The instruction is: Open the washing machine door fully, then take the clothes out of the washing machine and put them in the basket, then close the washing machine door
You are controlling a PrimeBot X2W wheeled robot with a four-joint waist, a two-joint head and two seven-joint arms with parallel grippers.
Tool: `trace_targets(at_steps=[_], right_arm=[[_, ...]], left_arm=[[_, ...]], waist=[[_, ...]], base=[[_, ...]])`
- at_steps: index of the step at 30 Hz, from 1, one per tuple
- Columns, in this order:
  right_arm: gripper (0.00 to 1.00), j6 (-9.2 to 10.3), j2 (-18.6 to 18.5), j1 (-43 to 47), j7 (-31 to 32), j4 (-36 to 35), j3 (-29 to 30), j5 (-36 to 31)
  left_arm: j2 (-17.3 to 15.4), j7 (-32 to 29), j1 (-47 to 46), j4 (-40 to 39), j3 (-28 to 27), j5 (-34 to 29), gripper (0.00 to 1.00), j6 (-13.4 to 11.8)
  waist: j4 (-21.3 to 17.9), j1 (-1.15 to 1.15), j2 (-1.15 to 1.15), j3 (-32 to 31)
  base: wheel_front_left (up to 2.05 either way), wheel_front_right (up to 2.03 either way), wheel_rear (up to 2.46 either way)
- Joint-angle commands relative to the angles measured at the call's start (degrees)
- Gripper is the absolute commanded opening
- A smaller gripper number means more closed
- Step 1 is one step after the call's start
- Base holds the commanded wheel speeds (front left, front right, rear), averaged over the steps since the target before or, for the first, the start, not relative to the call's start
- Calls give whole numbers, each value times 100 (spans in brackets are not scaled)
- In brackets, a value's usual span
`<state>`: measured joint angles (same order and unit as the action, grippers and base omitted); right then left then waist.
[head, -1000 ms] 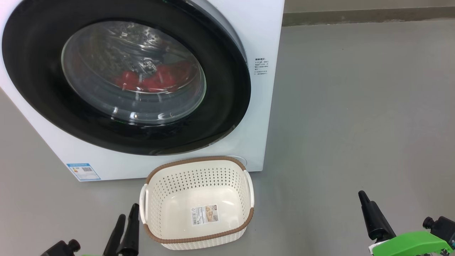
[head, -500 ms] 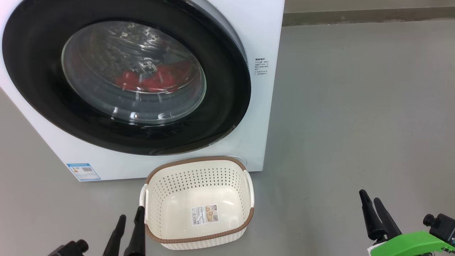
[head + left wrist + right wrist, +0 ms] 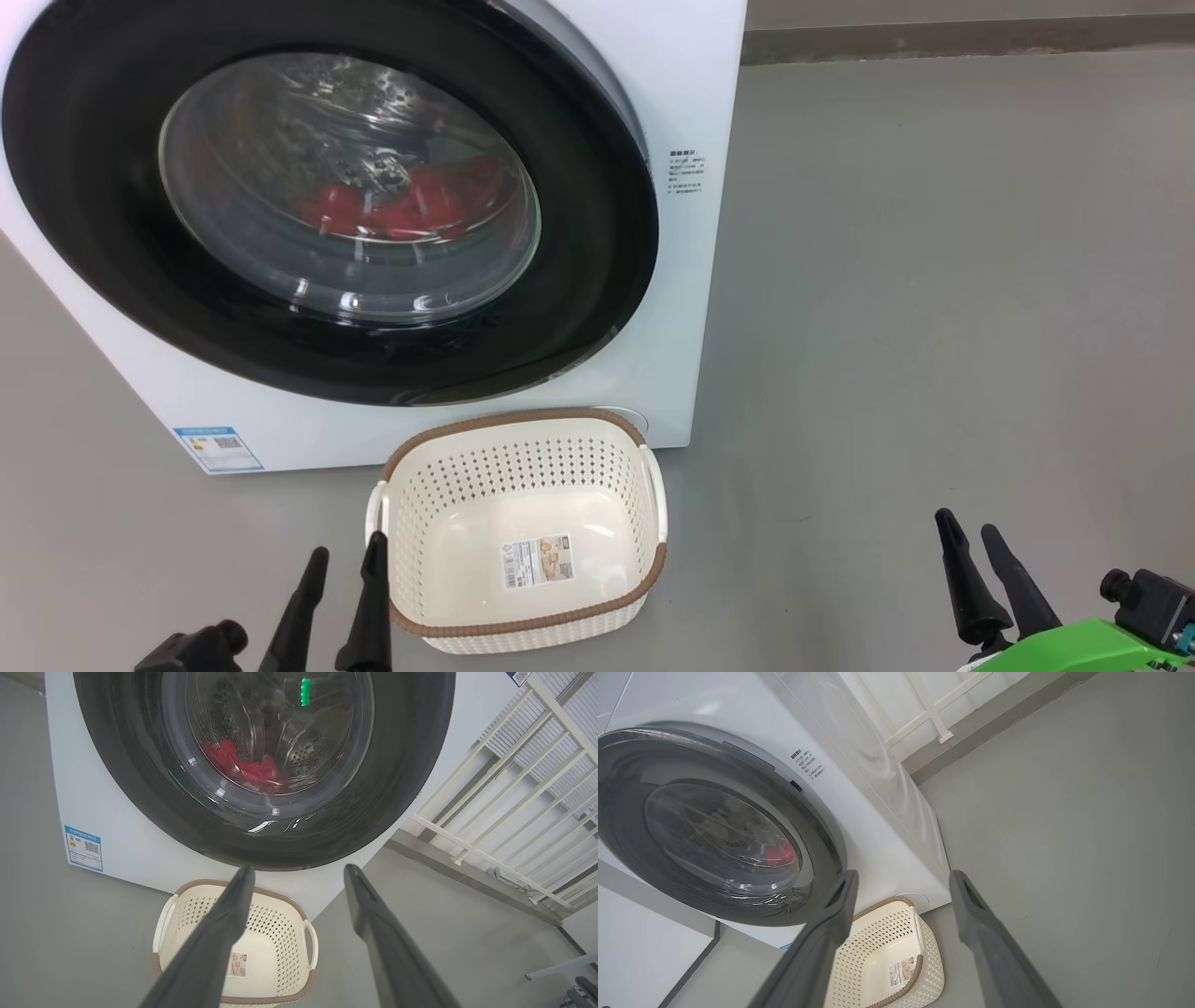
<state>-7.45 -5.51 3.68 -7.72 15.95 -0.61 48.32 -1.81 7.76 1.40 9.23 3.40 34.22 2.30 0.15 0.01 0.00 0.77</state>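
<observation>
The white washing machine point(image 3: 686, 308) fills the upper left of the head view. The washing machine door point(image 3: 588, 243), black-rimmed with a glass bowl, stands slightly ajar. Red clothes point(image 3: 392, 210) show through the glass, also in the left wrist view point(image 3: 243, 767). The cream basket point(image 3: 523, 422) stands empty on the floor just below the door. My left gripper point(image 3: 347, 545) is open beside the basket's left handle, holding nothing. My right gripper point(image 3: 965, 522) is open over bare floor, far right of the basket. Each wrist view shows its own gripper parted, left point(image 3: 299, 869) and right point(image 3: 904, 873).
Grey floor point(image 3: 934, 308) stretches open to the right of the machine. A wall base point(image 3: 934, 42) runs along the back. A white railing point(image 3: 504, 812) stands behind and right of the machine. A blue label point(image 3: 217, 450) marks its lower left corner.
My left gripper has slid a little right toward the basket's handle. My right gripper has turned, so both fingers now show. Door, clothes and basket are unchanged.
</observation>
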Motion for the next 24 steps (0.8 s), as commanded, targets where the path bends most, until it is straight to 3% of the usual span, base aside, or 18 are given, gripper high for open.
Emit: trace_targets(at_steps=[1,24], right_arm=[[100,-2,-142,-10,-113,-179,-99,-205],[100,-3,-205,151,-500,-288,95,-1184]], left_arm=[[-77,102,-22,-207,-106,-261,100,-32],[-96,494,66,-180,-76,-1639,100,-112]], waist=[[-5,0,0,1],[-6,0,0,41]], base=[[0,0,0],[0,0,0]])
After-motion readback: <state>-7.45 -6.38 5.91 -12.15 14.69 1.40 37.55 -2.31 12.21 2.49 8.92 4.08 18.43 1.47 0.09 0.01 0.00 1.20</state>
